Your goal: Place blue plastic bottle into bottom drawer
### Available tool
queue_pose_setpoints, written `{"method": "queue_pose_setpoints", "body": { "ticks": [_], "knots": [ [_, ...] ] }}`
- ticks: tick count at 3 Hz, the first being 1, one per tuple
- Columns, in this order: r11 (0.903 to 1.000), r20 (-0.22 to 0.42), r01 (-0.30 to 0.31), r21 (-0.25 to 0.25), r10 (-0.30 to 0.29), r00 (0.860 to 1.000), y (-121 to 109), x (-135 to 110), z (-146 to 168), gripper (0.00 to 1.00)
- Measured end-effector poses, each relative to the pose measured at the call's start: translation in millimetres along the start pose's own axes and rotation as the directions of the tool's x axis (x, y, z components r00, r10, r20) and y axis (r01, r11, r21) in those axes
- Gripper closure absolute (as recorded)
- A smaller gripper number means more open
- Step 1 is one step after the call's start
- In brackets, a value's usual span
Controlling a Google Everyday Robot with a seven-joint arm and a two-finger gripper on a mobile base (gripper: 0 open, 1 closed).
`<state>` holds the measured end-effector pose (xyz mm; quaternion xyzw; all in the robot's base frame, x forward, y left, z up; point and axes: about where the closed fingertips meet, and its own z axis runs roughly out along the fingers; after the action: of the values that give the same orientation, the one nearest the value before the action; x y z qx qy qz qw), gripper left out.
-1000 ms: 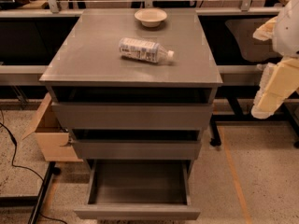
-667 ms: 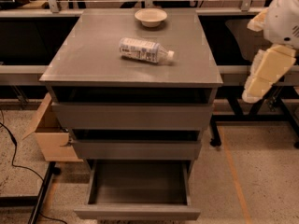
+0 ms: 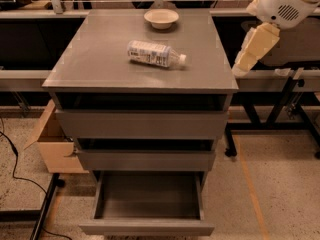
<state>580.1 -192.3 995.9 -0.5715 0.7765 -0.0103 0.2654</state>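
The blue plastic bottle lies on its side on the grey cabinet top, white cap pointing right. The bottom drawer is pulled out at the foot of the cabinet, and its tray holds nothing. My gripper is a cream piece hanging from the white arm at the upper right. It hangs just off the cabinet's right edge, pointing down and left, well apart from the bottle.
A shallow cream bowl sits at the back of the cabinet top. The two upper drawers stand slightly out. A cardboard box sits on the floor at the left, with a black cable beside it. Table frames stand behind and at the right.
My arm and gripper have moved left, closer to the cabinet's right edge. The bottle, bowl and drawers have not moved.
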Motion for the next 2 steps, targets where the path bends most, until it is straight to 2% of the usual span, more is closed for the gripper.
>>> {"method": "queue_pose_setpoints", "body": {
  "ticks": [1,2],
  "knots": [
    [1.0000,0.001,0.000,0.000,0.000,1.000,0,0,0,0.00],
    [0.9984,0.095,-0.013,-0.055,0.018,0.995,-14,-17,32,0.00]
  ]
}}
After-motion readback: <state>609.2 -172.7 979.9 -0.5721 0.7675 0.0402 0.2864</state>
